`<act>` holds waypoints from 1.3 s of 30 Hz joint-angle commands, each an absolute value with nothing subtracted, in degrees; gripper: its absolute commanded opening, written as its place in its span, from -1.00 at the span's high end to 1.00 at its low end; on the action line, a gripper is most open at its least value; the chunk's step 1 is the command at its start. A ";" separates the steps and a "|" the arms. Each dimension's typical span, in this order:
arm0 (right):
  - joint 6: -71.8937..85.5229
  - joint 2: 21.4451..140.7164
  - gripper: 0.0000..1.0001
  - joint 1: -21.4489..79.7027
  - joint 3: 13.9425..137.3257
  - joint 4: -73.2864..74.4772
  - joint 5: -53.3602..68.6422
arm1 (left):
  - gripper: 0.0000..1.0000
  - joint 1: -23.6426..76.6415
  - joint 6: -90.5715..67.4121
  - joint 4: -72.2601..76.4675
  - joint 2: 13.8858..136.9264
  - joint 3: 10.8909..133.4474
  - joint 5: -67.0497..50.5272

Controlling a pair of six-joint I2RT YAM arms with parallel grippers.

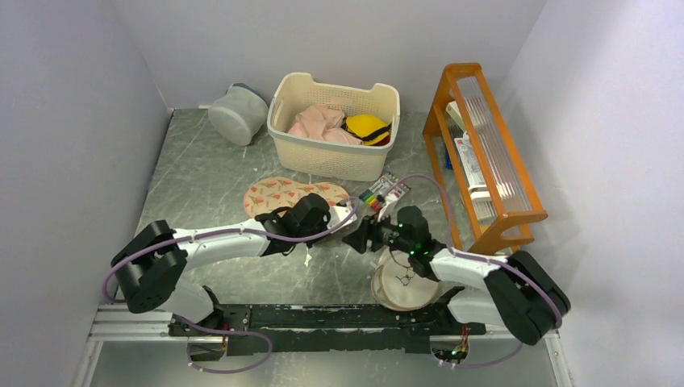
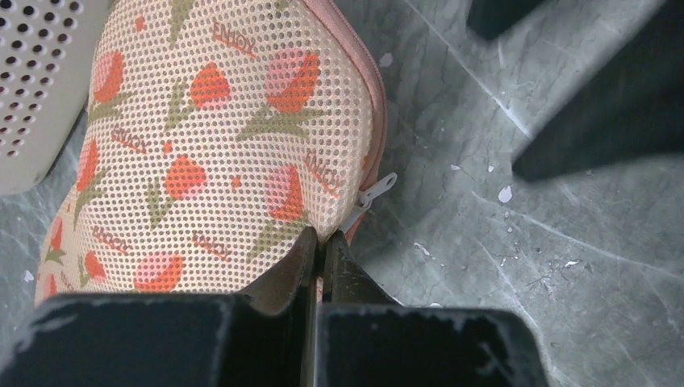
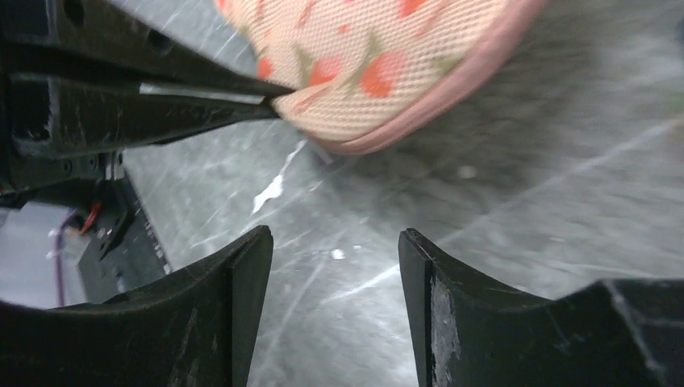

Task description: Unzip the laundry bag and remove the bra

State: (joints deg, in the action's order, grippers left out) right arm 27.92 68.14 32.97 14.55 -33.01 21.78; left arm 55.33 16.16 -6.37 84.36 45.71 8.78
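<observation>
The laundry bag (image 1: 278,193), cream-peach mesh with orange-pink flowers, lies in the middle of the table, its right end held up, zipped shut. My left gripper (image 1: 345,216) is shut on the bag's right edge, pinching the fabric (image 2: 321,239) just below the white zip pull (image 2: 377,190). The bag (image 2: 210,145) takes up the left half of the left wrist view. My right gripper (image 1: 360,239) is open and empty, just right of the left one, above bare table. In the right wrist view its jaws (image 3: 335,242) stand wide apart, with the bag's pink-rimmed end (image 3: 379,64) ahead and the left fingers (image 3: 202,101) on it. The bra is hidden.
A cream basket (image 1: 284,141) with pink clothes (image 1: 319,122) and a yellow item (image 1: 367,126) stands behind the bag. A grey pouch (image 1: 238,113) sits back left, an orange rack (image 1: 484,149) on the right. A marker pack (image 1: 384,190) and a round cream pouch (image 1: 403,284) lie near my right arm.
</observation>
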 commanded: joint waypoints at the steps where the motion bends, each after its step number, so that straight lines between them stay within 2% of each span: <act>1: 28.79 73.96 -0.16 40.34 17.78 -41.70 19.77 | 0.86 55.13 14.86 -6.69 81.20 47.69 6.78; 5: 30.69 78.54 0.05 42.54 19.49 -45.20 16.39 | 0.86 55.02 14.71 -7.02 79.76 47.47 6.35; 12: 30.85 83.11 0.06 42.45 20.84 -49.81 14.86 | 0.86 55.02 14.69 -7.30 77.70 47.11 6.08; 15: 31.97 84.79 0.25 42.61 21.75 -52.58 16.52 | 0.86 55.04 14.67 -7.14 77.19 47.11 5.75; 21: 33.03 85.92 0.44 43.43 21.50 -56.52 18.72 | 0.86 54.78 14.50 -7.32 77.51 47.53 5.40; 25: 33.55 85.40 0.58 44.19 21.72 -56.35 18.17 | 0.86 54.63 14.50 -7.46 77.69 47.68 5.21; 33: 34.10 85.53 0.99 44.21 22.44 -52.51 13.32 | 0.86 54.52 14.50 -7.66 77.78 47.75 4.87; 39: 33.84 82.28 1.00 44.12 22.12 -44.54 7.54 | 0.86 54.53 14.88 -8.00 77.73 47.64 5.98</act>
